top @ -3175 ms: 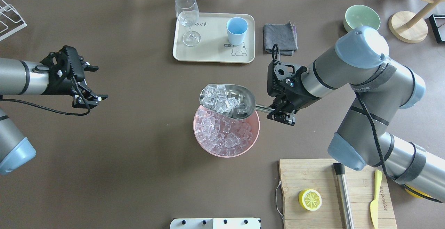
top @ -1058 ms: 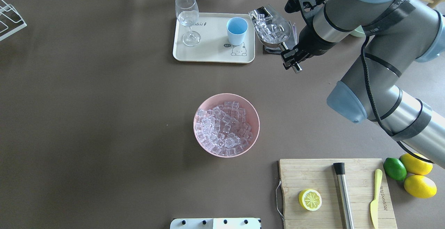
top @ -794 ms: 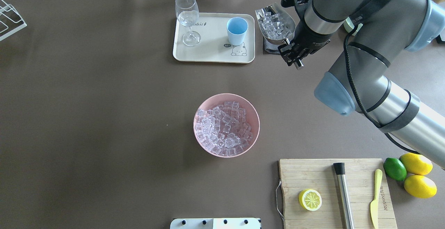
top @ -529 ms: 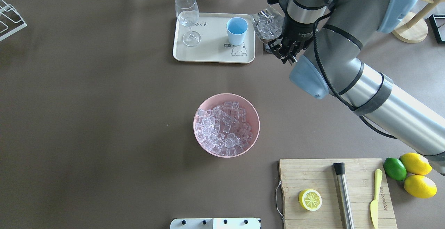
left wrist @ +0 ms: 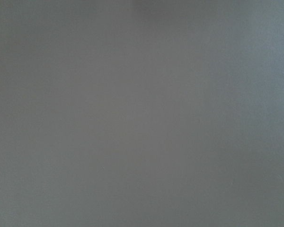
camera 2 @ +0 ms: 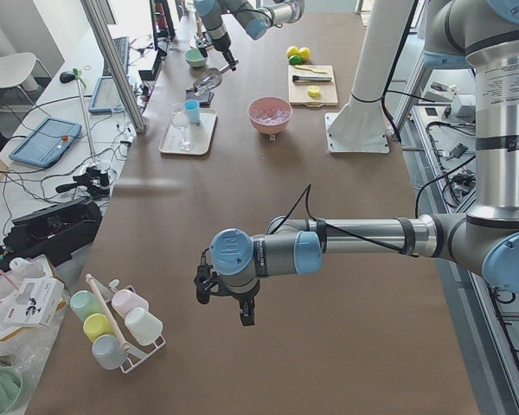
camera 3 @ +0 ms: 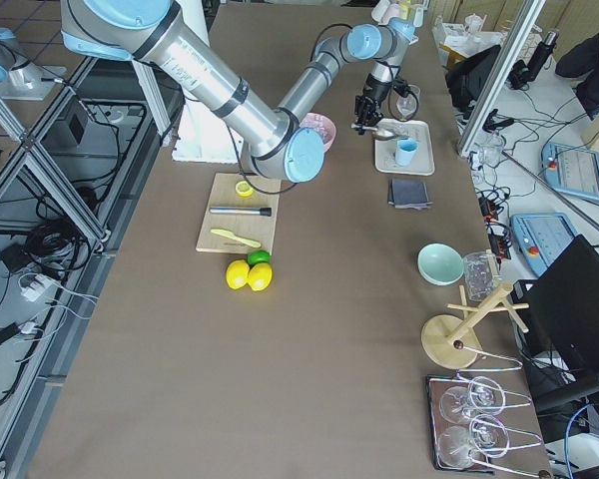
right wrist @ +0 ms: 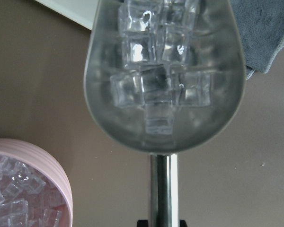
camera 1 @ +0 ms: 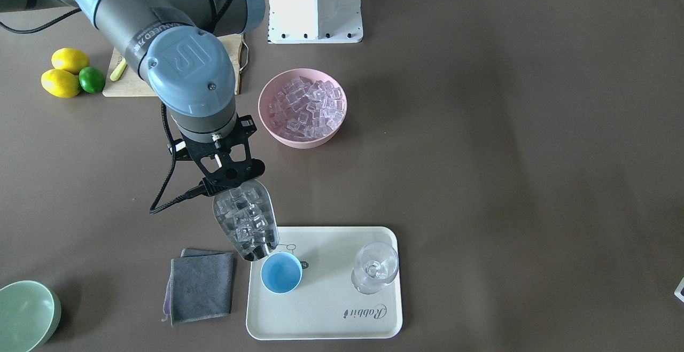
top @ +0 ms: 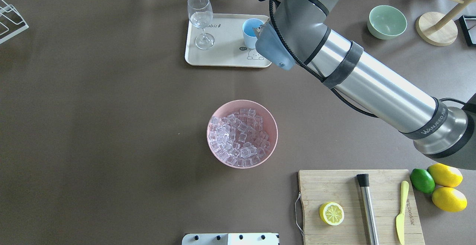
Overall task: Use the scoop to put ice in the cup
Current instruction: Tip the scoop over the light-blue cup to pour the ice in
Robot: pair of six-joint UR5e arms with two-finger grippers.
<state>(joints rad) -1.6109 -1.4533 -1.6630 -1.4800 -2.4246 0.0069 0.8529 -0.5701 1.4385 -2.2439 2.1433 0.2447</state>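
My right gripper is shut on the rod handle of the steel scoop. The scoop is full of ice and tilts down toward the light-blue cup, its tip just at the cup's rim. The cup stands on the cream tray and looks empty. In the overhead view my right arm hides the gripper and part of the cup. The right wrist view shows the scoop with ice. My left gripper hangs over bare table; I cannot tell if it is open.
A pink bowl full of ice sits mid-table. A stemmed glass stands on the tray beside the cup. A grey cloth lies next to the tray, a pale-green bowl beyond. A cutting board holds a lemon half, steel cylinder and knife.
My right arm carried the loaded scoop from above the pink bowl to the tray and swung it left to the cup's rim. My left arm has left the overhead view.
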